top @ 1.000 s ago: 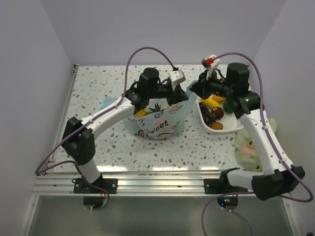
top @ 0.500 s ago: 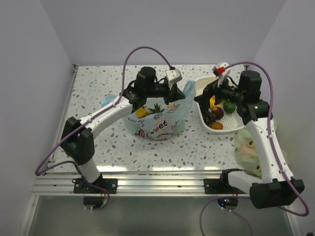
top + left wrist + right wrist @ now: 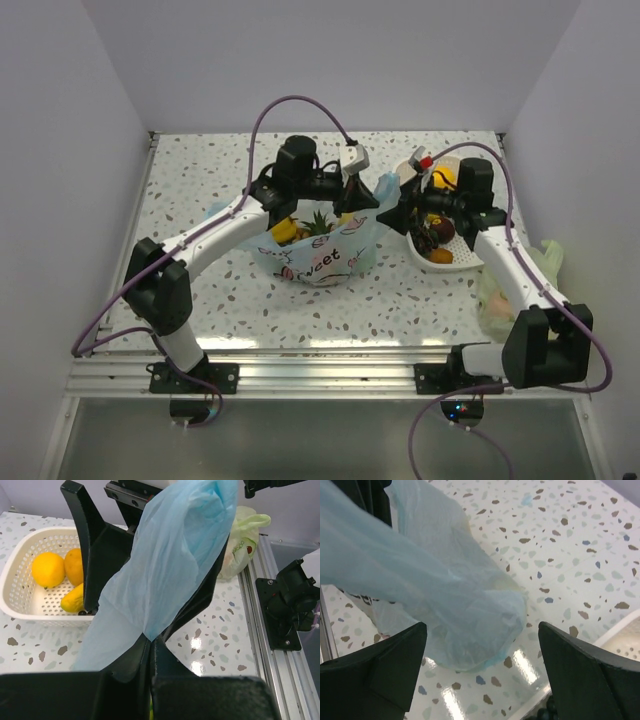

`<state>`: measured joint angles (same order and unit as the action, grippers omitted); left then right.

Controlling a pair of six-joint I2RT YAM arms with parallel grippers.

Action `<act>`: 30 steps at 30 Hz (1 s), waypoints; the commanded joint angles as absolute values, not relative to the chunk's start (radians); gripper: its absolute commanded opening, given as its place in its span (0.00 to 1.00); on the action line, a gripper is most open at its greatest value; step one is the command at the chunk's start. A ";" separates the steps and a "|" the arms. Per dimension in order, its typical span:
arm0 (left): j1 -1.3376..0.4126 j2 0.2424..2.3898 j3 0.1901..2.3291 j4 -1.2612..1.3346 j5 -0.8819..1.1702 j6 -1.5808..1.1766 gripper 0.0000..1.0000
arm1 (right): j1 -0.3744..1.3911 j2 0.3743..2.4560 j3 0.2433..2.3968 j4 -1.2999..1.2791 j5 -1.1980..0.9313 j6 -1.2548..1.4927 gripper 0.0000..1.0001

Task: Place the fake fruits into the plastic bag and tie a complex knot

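Note:
The light-blue plastic bag (image 3: 320, 252) sits mid-table with a small pineapple (image 3: 318, 218) and a yellow-orange fruit (image 3: 285, 231) inside. My left gripper (image 3: 368, 196) is shut on one handle strip (image 3: 170, 565) and holds it up to the bag's right; the jaws pinch it at the left gripper (image 3: 151, 641). My right gripper (image 3: 394, 207) stands open facing it, its fingers (image 3: 375, 672) on either side of the strip's loose end (image 3: 470, 625), not touching; the right gripper (image 3: 482, 667) has nothing gripped. More fake fruits (image 3: 438, 232) lie in the basket. No knot shows.
A white perforated basket (image 3: 462, 262) at the right holds yellow (image 3: 47, 569), orange and dark purple fruits. A pale green bag (image 3: 510, 300) lies by the right arm. An aluminium rail (image 3: 330, 372) runs along the near edge. Walls close the table on three sides.
My right gripper has opened, drawn back over the basket, then come left so its jaws straddle the handle strip. My left gripper stays shut on the handle, nearly unmoved.

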<state>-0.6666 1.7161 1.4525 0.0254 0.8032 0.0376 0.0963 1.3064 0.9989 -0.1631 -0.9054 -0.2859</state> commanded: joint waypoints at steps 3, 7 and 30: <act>-0.647 1.709 1.486 0.069 0.844 0.020 0.00 | 0.118 1.376 1.051 0.028 -0.982 -0.199 0.83; -0.627 1.717 1.512 0.077 0.845 -0.029 0.02 | 0.129 1.400 1.058 0.023 -0.996 -0.173 0.42; 0.523 1.091 1.403 -0.876 1.308 0.546 0.98 | 0.130 1.420 1.180 -0.216 -0.962 -0.324 0.00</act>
<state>0.4141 1.0561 1.3750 -0.3389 1.1206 0.2089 0.1307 1.4185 1.1282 -0.1749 -0.9604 -0.2802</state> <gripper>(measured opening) 0.987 0.011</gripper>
